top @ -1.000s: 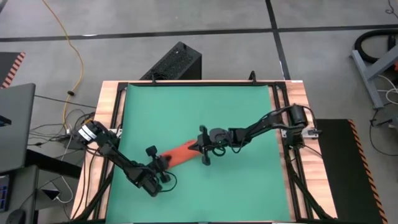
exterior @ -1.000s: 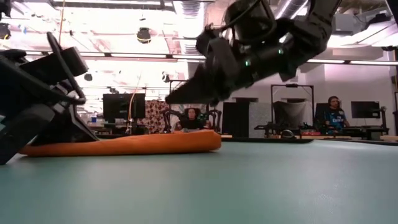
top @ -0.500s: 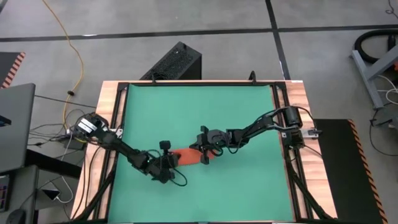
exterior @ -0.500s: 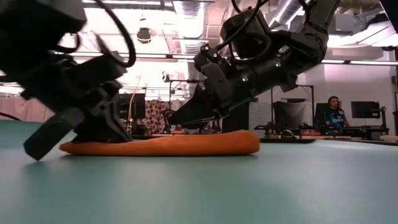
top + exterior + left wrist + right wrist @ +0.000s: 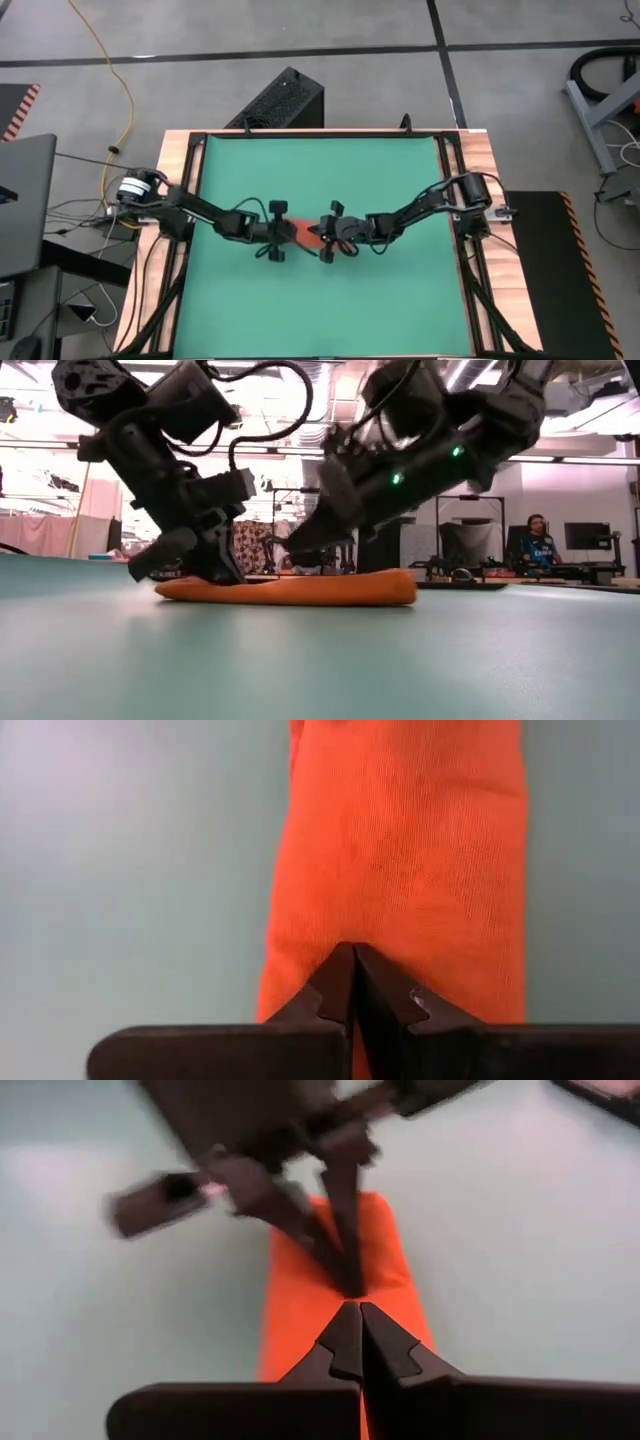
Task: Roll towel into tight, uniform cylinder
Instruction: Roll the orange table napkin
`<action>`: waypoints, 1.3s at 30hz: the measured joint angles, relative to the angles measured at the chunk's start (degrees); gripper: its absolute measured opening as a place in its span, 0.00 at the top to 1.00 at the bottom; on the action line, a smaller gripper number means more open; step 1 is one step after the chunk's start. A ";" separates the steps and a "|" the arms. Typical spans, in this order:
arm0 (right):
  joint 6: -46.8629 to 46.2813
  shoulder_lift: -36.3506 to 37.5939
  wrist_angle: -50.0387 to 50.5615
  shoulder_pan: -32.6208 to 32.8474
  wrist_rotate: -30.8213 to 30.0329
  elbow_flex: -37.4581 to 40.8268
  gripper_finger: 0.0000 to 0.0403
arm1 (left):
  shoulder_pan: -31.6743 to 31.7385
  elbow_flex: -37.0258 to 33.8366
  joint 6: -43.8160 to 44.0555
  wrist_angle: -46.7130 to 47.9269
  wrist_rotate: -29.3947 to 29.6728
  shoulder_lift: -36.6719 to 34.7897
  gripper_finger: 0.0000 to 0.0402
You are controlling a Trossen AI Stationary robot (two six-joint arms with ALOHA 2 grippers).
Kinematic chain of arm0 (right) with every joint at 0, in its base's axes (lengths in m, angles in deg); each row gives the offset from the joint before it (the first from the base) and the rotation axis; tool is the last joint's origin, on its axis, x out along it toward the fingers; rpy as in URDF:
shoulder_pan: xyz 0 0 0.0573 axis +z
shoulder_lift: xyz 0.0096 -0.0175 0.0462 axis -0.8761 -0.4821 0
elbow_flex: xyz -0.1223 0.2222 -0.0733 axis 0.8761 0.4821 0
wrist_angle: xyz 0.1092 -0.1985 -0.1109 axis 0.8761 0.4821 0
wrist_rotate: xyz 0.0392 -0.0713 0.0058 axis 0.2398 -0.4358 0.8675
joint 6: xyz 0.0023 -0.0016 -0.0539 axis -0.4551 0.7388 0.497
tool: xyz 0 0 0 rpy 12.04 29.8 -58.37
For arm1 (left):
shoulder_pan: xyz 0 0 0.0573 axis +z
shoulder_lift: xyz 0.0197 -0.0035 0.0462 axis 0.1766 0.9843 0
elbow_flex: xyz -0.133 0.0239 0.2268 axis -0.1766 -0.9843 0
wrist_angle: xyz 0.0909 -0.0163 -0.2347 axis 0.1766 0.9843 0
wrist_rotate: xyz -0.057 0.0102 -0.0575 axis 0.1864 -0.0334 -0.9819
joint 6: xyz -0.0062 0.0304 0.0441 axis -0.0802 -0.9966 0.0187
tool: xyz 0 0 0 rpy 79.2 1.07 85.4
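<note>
The towel (image 5: 304, 232), orange-red and rolled into a low, flattened strip, lies left to right on the green mat (image 5: 320, 170) near the table's middle. The low view shows the towel (image 5: 300, 590) full length on the mat. My left gripper (image 5: 288, 234) is shut and comes at it from the left. Its tips (image 5: 352, 952) are on the cloth. My right gripper (image 5: 322, 238) is shut too and slants down from the right. Its tips (image 5: 352, 1310) are over the towel (image 5: 295, 1305), close to the left gripper's tips. My left gripper sets its shut fingertips (image 5: 215, 568) down on the towel's upper face (image 5: 345, 935), some way in from its left end. It comes slanting down from the table's left, along the roll, which lies flat on the mat. My right gripper's shut tips (image 5: 290, 548) hang just over the towel's middle; I cannot tell whether they touch it.
The mat fills a wooden-framed table (image 5: 170, 200). A black box (image 5: 285, 100) stands just past the far edge. There is bare mat all round the towel. In the room behind, people sit at desks (image 5: 540, 540).
My left gripper has swung from the table's near left toward the middle, rising a little and rolling its wrist. The towel's left end has gone with it. The roll, which slanted from near left to far right, now lies straight across. My right gripper has stayed over the towel's right part.
</note>
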 joint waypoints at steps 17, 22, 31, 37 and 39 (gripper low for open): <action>-1.91 -3.29 -28.81 3.10 -4.52 11.74 0.97 | -10.06 -3.41 12.89 -7.86 12.10 -14.60 1.00; -2.89 -6.12 -28.56 3.07 -4.25 10.35 0.97 | -12.70 -12.70 16.81 -25.57 14.74 -13.92 1.00; -6.01 -7.96 -26.25 1.45 -4.21 10.54 0.97 | -12.51 -22.60 21.95 -36.96 19.12 -13.85 1.00; -7.32 -7.82 -24.54 1.54 -3.91 10.47 0.97 | -12.53 -25.07 22.38 -43.41 13.80 -11.13 1.00; -7.35 -7.82 -24.24 1.51 -3.93 10.49 0.97 | -12.23 -26.00 20.47 -48.65 10.66 -9.36 1.00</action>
